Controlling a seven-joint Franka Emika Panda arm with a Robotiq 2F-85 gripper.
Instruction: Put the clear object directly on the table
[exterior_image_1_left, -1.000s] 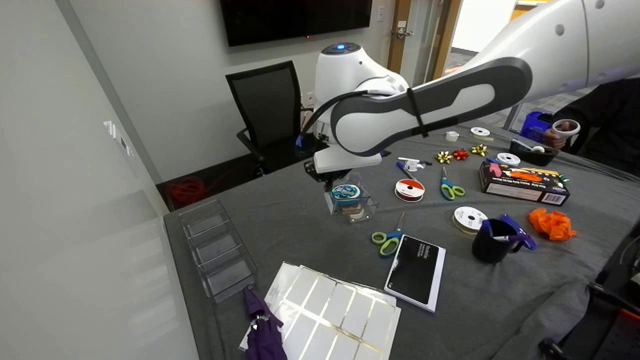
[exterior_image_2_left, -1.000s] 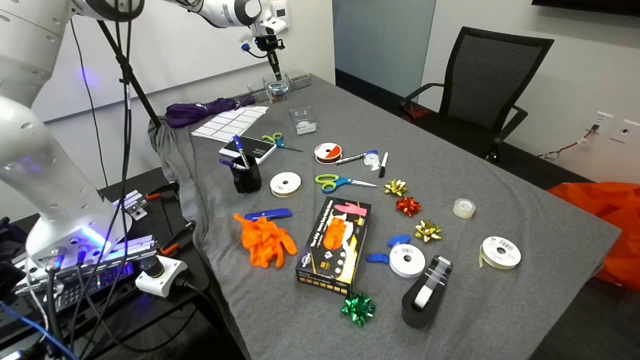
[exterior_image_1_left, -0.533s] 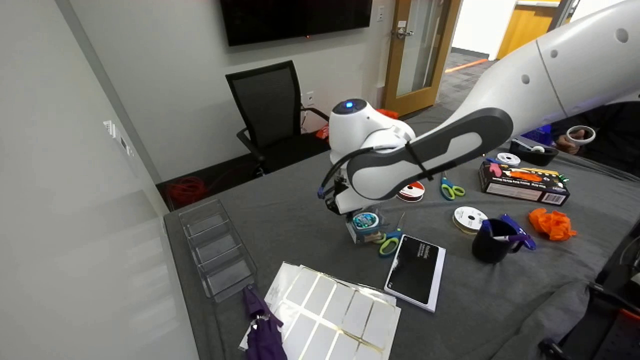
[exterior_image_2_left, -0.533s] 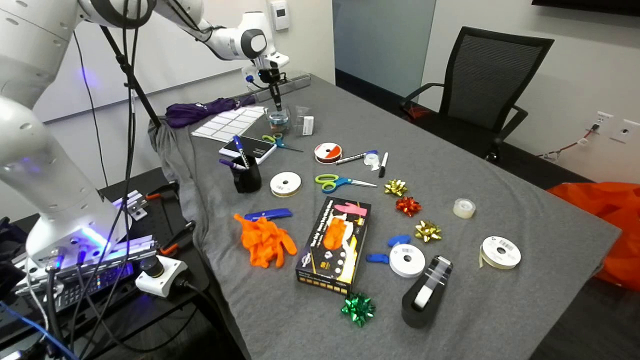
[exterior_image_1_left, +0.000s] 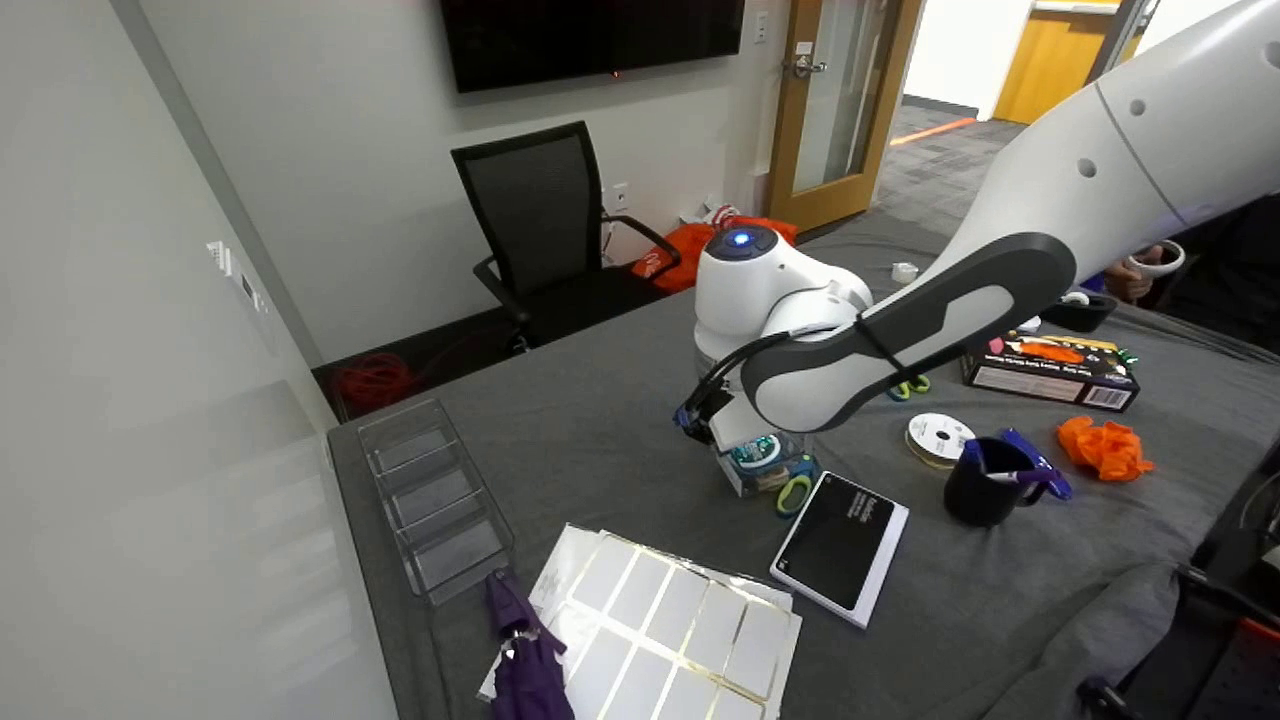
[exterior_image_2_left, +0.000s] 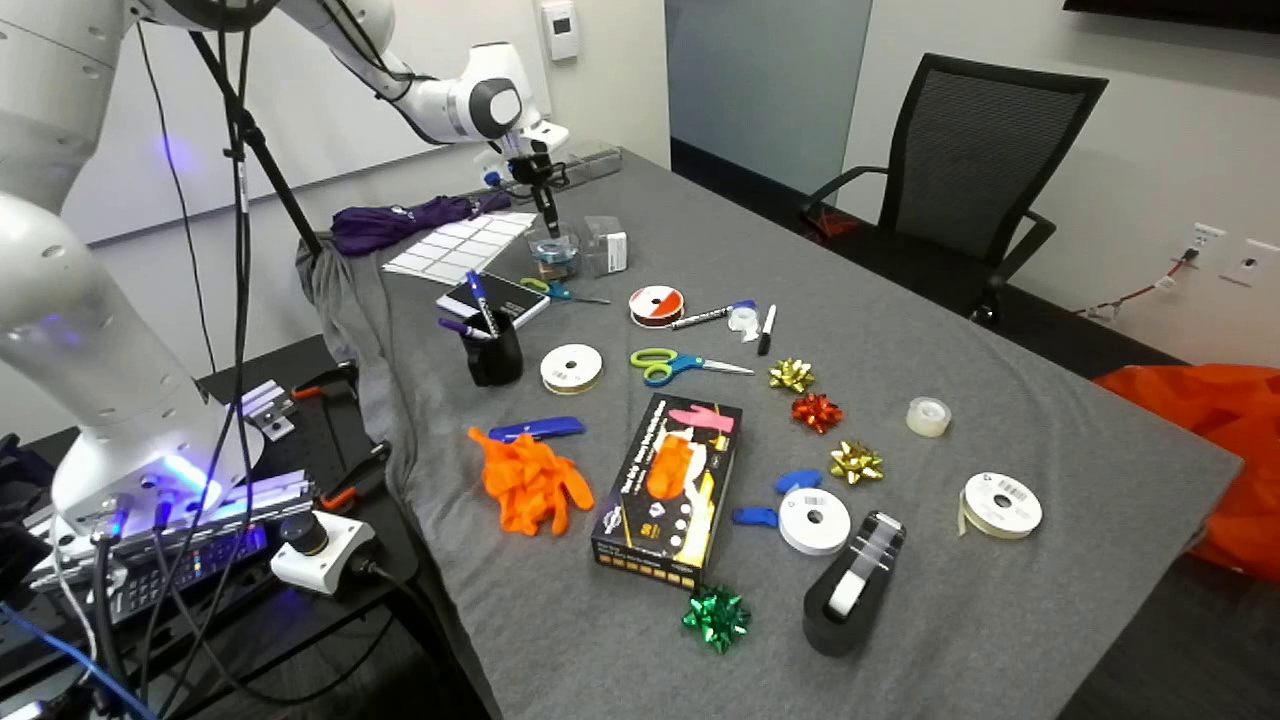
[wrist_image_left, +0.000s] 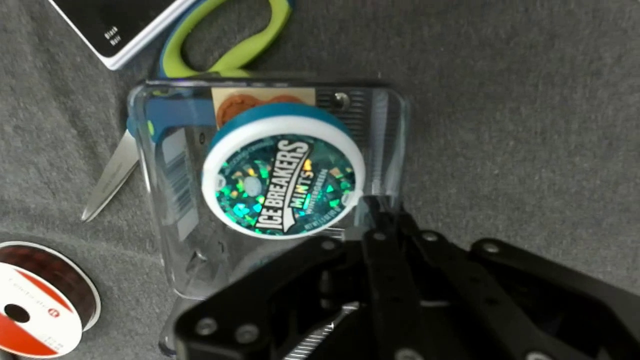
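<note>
A clear plastic box (wrist_image_left: 172, 270), with a round teal-and-white mint tin (wrist_image_left: 282, 175) tilted inside it, is in my gripper (wrist_image_left: 385, 205). The fingers are pinched together on the box's side wall. The box also shows in both exterior views (exterior_image_1_left: 738, 478) (exterior_image_2_left: 570, 245), low over the dark grey table (exterior_image_1_left: 600, 450), at the scissors (exterior_image_1_left: 796, 495). I cannot tell whether its base touches the table or rests on the scissors' blue handle part, which shows through it. A small card with orange circles (wrist_image_left: 262, 96) lies in the box. My fingertips show in an exterior view (exterior_image_2_left: 553, 230).
Another clear box (exterior_image_2_left: 606, 240) stands close beside the held one. A black-topped pack (exterior_image_1_left: 842, 545) lies by the scissors. A red-and-white ribbon spool (exterior_image_2_left: 656, 306) is near the blades. White label sheets (exterior_image_1_left: 670, 620) and a divided clear tray (exterior_image_1_left: 435, 505) lie farther off.
My gripper has carried the clear box down and toward the scissors. The scissors and the black-topped pack have shifted slightly. The neighbouring clear box has also moved a little.
</note>
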